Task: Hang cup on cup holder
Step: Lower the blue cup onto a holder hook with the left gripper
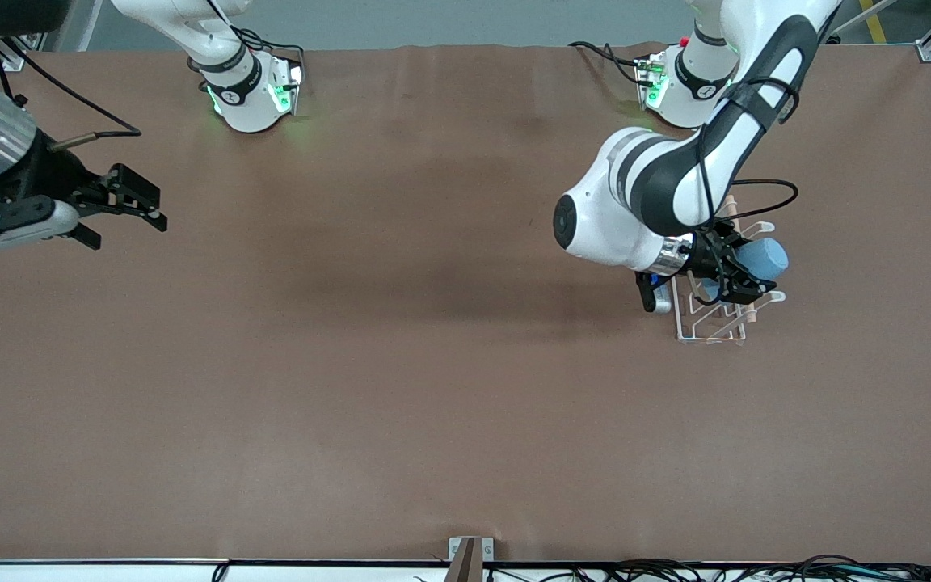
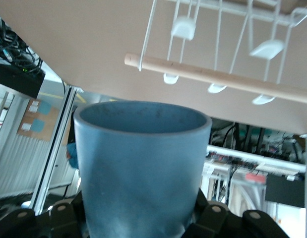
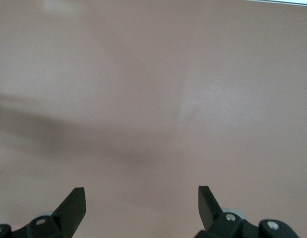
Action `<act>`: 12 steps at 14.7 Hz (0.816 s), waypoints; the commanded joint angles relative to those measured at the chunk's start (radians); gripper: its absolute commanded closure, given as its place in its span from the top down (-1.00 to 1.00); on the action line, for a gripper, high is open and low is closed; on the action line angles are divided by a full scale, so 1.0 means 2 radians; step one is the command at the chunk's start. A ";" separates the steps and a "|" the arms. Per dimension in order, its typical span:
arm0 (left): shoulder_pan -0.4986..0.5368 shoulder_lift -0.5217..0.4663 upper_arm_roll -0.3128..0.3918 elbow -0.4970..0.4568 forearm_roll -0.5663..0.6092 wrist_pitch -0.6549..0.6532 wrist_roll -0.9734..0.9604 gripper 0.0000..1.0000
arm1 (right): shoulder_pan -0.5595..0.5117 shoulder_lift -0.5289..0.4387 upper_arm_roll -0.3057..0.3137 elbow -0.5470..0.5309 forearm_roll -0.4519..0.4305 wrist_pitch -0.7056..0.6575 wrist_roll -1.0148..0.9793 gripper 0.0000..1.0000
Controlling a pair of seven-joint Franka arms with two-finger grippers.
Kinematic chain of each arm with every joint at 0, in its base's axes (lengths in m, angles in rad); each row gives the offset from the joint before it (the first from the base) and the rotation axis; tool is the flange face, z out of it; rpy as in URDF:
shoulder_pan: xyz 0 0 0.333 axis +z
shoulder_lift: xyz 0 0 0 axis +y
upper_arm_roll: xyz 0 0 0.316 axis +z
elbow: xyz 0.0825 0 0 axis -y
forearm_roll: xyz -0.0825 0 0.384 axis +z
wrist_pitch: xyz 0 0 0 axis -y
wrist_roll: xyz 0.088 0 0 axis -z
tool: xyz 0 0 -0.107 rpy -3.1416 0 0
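1. Locate cup holder (image 1: pixel 712 319) on the table (image 1: pixel 401 364) toward the left arm's end, about midway between the robots' edge and the front camera's edge of the worktop.
2. Confirm grip: left gripper (image 1: pixel 736 271) clamped on the cup (image 1: pixel 763 257), held in the air over the cup holder, tipped on its side. In the left wrist view, cup (image 2: pixel 142 163) seated between the gripper's black finger mounts, open mouth facing the wooden rod (image 2: pixel 217 77) and the prongs' looped tips (image 2: pixel 183 27).
3. Align the cup mouth with one free prong tip before advancing; likely needs the mouth centred on the loop, clear of the rod.
4. Advance slowly along the prong's line; risk of the rim catching wire or rod and shifting the light rack.
5. Release only once the cup appears borne by the prong.
6. Leave right gripper (image 1: pixel 122 202) waiting, fingers (image 3: pixel 74 208) spread and empty, over the right arm's end of the worktop.
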 commanded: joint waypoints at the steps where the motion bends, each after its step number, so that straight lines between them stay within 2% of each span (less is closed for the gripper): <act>1: -0.008 0.021 -0.004 -0.008 0.043 -0.033 0.010 -0.39 | -0.009 0.012 0.002 0.025 -0.022 0.000 0.017 1.00; 3: -0.011 0.047 -0.004 -0.008 0.060 -0.052 0.010 -0.39 | -0.007 0.016 0.004 0.040 -0.087 -0.001 0.016 1.00; 12: -0.012 0.091 -0.004 -0.005 0.084 -0.054 0.008 -0.38 | -0.040 0.026 0.000 0.061 -0.087 -0.007 -0.003 1.00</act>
